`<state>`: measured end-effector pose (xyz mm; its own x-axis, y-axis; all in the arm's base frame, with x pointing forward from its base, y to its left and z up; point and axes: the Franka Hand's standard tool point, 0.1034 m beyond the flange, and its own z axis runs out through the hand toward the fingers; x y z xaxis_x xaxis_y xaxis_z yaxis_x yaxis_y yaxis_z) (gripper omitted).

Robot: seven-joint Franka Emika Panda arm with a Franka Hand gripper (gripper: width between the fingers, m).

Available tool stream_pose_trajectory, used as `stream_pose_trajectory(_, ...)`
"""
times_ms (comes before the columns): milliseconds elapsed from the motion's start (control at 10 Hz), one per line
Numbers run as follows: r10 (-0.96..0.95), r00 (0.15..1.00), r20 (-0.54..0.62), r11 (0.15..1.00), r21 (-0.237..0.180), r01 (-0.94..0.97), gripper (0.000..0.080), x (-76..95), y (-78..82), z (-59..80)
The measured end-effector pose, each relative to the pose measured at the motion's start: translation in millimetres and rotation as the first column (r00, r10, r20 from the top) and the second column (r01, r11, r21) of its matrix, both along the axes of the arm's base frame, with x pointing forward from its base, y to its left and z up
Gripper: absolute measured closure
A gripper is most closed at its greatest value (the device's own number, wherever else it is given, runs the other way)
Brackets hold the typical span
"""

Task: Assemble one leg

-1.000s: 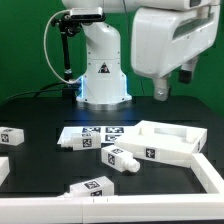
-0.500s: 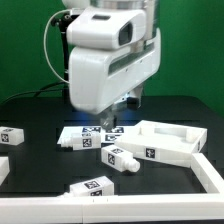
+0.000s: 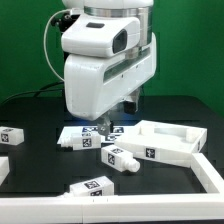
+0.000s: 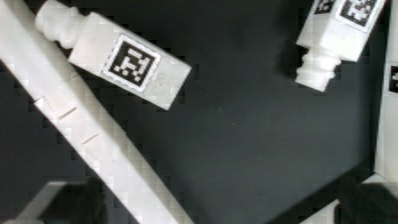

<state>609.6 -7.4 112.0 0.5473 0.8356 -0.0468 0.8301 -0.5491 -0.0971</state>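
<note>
Several small white legs with square tags lie on the black table. In the exterior view one leg [image 3: 122, 159] lies at the centre, one [image 3: 94, 186] at the front, and one [image 3: 11, 137] at the left. My gripper [image 3: 120, 112] hangs above the table's middle, largely hidden by the arm's white body. In the wrist view the gripper [image 4: 214, 208] is open and empty. Its dark fingertips [image 4: 43, 202] show at the frame's two lower corners. One tagged leg [image 4: 128, 62] and another leg [image 4: 331, 42] with its round peg lie beyond the fingers, untouched.
The marker board [image 3: 90, 136] lies under the arm. The large white tray-like piece [image 3: 176, 142] with raised rims sits to the exterior view's right. A long white bar [image 4: 86, 135], apparently a rim, crosses the wrist view diagonally. The robot base [image 3: 100, 80] stands behind.
The arm has swung from the exterior view's upper right toward the centre and lower. It now stands over the marker board and the central leg. The parts have not moved.
</note>
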Motion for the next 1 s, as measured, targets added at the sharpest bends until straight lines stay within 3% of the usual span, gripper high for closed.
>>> stream_pose_trajectory(200, -0.026, 0.999, 0.03, 1.0, 0.003, 0.026, 0.015, -38.4, 10.2, -37.7)
stream_pose_trajectory(400, -0.048, 0.995, 0.087, 0.999, 0.023, 0.046, 0.015, -56.0, 14.2, -71.3)
stream_pose_trajectory(600, -0.047, 0.996, 0.069, 0.999, 0.02, 0.046, 0.015, -52.9, 13.2, -64.5)
stream_pose_trajectory(1000, -0.15, 0.988, 0.034, 0.989, 0.012, 0.149, 0.015, -77.1, 25.2, -79.6)
